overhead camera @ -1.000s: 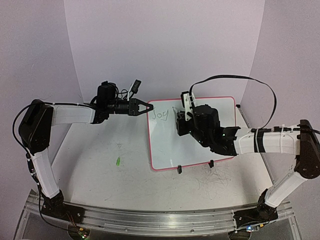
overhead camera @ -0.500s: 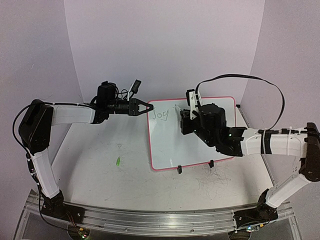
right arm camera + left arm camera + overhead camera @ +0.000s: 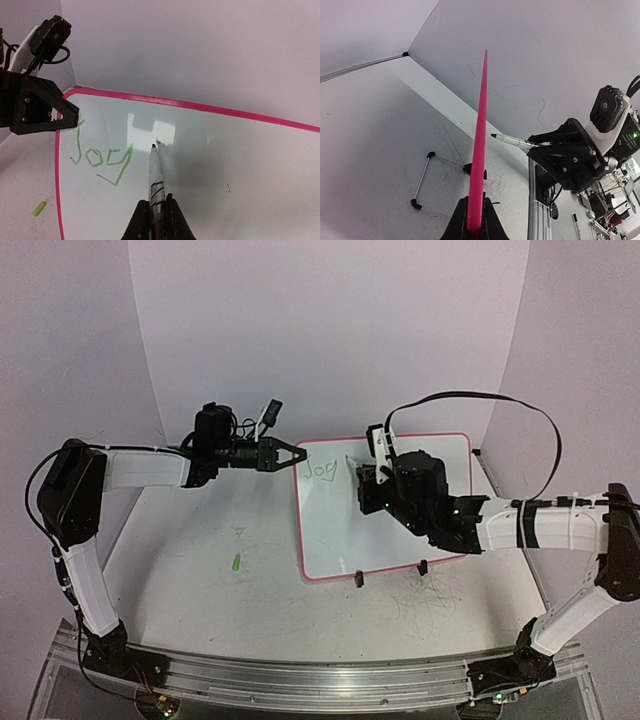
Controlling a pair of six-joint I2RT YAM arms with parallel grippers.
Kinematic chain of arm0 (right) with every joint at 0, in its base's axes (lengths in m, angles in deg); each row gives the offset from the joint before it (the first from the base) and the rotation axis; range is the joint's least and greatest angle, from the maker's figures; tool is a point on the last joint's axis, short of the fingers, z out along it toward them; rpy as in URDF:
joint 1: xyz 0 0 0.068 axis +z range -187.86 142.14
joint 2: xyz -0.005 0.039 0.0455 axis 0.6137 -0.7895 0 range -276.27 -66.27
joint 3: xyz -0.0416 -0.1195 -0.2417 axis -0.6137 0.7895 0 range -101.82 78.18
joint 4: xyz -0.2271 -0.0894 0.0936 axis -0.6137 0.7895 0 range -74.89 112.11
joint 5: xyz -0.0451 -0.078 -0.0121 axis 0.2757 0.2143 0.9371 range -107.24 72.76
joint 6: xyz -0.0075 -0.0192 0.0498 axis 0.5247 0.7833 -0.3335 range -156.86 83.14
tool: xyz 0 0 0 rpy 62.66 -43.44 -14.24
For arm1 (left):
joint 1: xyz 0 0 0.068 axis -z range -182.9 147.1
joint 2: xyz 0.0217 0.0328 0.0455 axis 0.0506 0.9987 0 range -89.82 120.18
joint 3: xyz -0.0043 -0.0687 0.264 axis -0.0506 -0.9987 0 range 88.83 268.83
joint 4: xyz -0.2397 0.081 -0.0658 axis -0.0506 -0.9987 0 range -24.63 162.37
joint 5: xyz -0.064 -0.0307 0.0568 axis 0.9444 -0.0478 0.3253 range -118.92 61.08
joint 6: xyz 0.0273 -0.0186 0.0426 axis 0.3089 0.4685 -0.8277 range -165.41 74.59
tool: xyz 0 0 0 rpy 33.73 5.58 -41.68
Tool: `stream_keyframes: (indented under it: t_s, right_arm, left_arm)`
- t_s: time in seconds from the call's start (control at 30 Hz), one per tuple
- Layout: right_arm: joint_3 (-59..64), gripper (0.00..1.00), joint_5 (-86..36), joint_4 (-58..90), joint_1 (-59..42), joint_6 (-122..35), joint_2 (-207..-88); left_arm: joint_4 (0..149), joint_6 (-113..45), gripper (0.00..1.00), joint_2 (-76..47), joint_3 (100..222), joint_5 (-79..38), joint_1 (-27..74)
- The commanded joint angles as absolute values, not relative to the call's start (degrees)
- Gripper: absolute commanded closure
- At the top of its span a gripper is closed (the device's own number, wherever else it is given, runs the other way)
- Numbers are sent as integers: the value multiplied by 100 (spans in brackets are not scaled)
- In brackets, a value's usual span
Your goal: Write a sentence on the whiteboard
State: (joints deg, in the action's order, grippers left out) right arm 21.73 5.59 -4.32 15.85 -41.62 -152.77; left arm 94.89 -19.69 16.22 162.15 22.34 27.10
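The white table (image 3: 200, 540) carries the whiteboard (image 3: 340, 530), whose two black clip feet (image 3: 358, 579) meet the surface at the board's near edge. A small green piece (image 3: 237, 563) lies alone, well left of the board. Grey scribble marks (image 3: 425, 598) cover the table just in front of the feet

Soft, even light with a lilac cast leaves faint shadows on the worktop (image 3: 200, 580), blocky white glare sits on the whiteboard (image 3: 240, 150), and the wrist views bend at their edges.
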Motion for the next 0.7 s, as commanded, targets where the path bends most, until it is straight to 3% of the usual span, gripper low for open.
stream_keyframes:
  t_s: [0.0,0.67]
  right_arm:
    - [2035,100,565,-529,1573,-4213,-15391]
    - [2119,100,737,-301,1571,-4305,-15460]
  left_arm:
    - [9355,-2159,100,1500,16143,1930,2772]
    - [9355,-2150,100,1512,16160,1934,2771]
